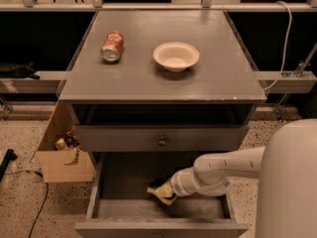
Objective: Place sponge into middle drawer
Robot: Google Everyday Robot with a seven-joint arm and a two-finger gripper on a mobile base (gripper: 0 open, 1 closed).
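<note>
The middle drawer point(148, 210) is pulled open at the bottom of the grey cabinet, showing its pale worn floor. My gripper point(162, 192) reaches in from the right, low inside the drawer near its middle. It is shut on the sponge point(157, 186), which is dark green. The sponge sits just above the drawer floor; I cannot tell whether it touches it.
A closed drawer front with a small round knob point(162, 141) is just above my arm. On the cabinet top point(218, 73) lie a red-orange soda can point(112, 46) on its side and a white bowl point(176, 56). A cardboard box point(62, 157) stands on the floor at the left.
</note>
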